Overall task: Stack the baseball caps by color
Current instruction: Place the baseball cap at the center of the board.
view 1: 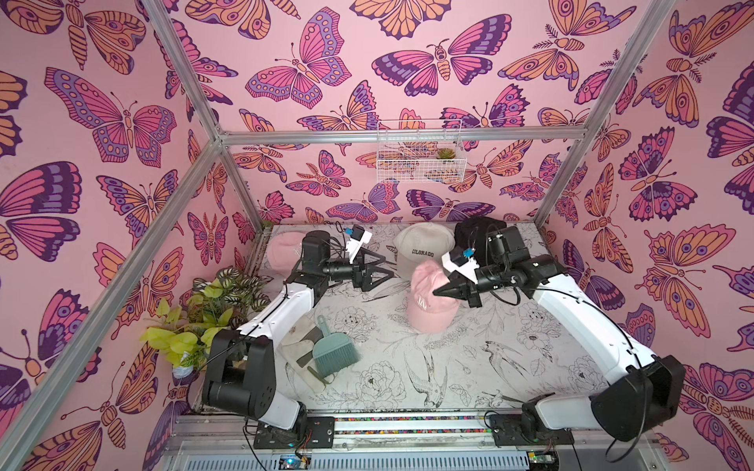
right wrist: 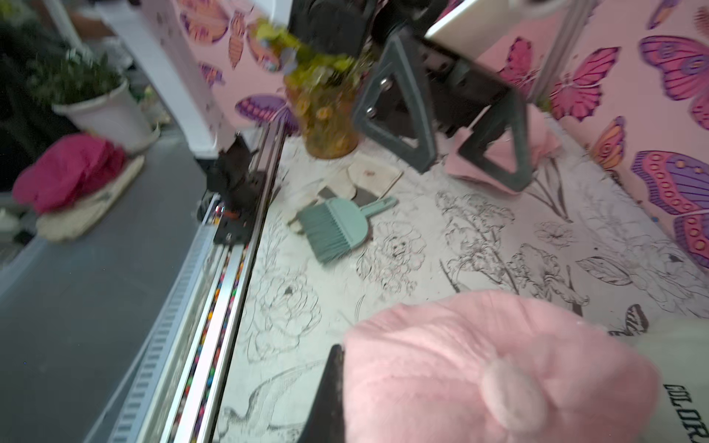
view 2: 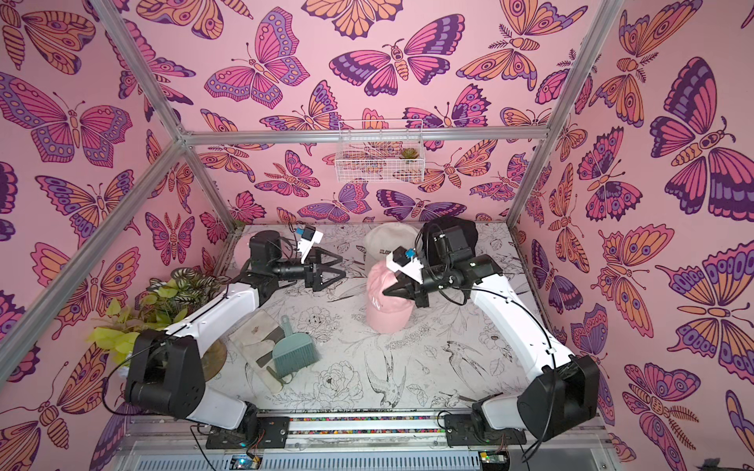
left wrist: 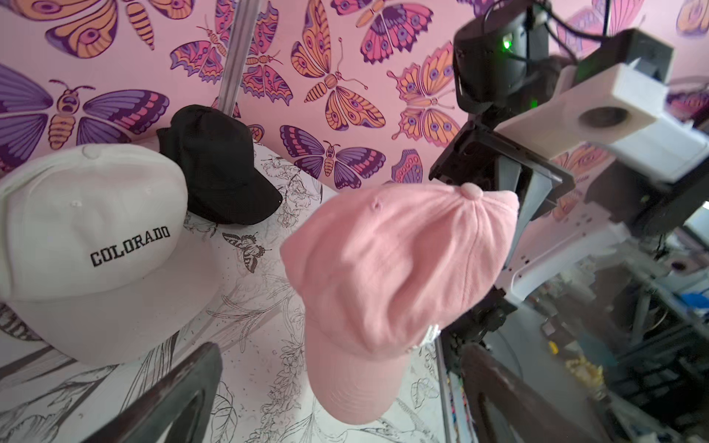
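Lining the room: pink butterfly wallpaper on the walls, aluminium frame posts in the corners, wire basket (view 1: 420, 151) on the back wall
Worktop (view 1: 489, 367): white, printed with line-drawn flowers and birds
Edges: plant (view 1: 204, 310) at the left edge; teal brush (view 1: 332, 350) front-left; cream cap (view 1: 420, 248) and black cap (view 1: 477, 232) side by side at the back; far pink cap (view 1: 281, 253) in the back-left corner
Open room: front-right stretch bare
Right end effector (view 1: 438, 291): clamped on the crown of the pink cap (view 1: 424, 314), mid-worktop, brim hanging toward the front
Left end effector (view 1: 387, 270): jaws spread wide, holding nothing, level, facing the pink cap
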You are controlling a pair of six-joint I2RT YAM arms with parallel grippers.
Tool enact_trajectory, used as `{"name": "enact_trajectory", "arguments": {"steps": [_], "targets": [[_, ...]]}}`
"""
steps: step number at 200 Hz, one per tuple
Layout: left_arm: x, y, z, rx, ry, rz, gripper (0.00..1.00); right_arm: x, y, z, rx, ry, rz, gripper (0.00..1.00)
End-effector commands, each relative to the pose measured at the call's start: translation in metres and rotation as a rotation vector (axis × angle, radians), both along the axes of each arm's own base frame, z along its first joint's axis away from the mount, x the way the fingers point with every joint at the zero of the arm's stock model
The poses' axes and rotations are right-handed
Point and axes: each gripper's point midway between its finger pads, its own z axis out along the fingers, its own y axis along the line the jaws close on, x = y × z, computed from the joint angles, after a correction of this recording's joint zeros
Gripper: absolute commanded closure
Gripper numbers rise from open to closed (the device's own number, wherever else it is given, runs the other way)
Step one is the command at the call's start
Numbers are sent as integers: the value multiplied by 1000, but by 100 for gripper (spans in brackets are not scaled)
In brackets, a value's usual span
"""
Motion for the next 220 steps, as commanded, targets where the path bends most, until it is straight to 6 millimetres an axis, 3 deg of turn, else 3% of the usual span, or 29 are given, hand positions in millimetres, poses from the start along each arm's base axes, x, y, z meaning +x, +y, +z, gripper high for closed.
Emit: {"name": "enact_trajectory", "arguments": {"steps": [1,28,65,90,133,156,177,220], "targets": [[-39,-12,-4,49,-200,-121,0,-45,-17,-22,-176,-109,174,100],[-65,-19,-8,64,-165,-236,0,-56,-19,-23,-194,-139,219,98],[-92,-36,-31,135,-130,-343,0,-57,-18,-23,-207,-195,231,98],[-90,-46,-48,188,-168,-359,0,-66,-12,-24,-219,-194,289,98],[-86,-60,-46,146,-146,-415,2,-65,-6,-28,-227,-189,322,98],[-84,-64,-57,194,-162,-405,7,-63,-3,-28,-215,-186,326,98],[-84,-65,-58,190,-153,-411,17,-63,-1,-28,-207,-182,332,98],[-82,-66,-54,181,-126,-407,62,-56,1,-37,-215,-175,306,100]]}}
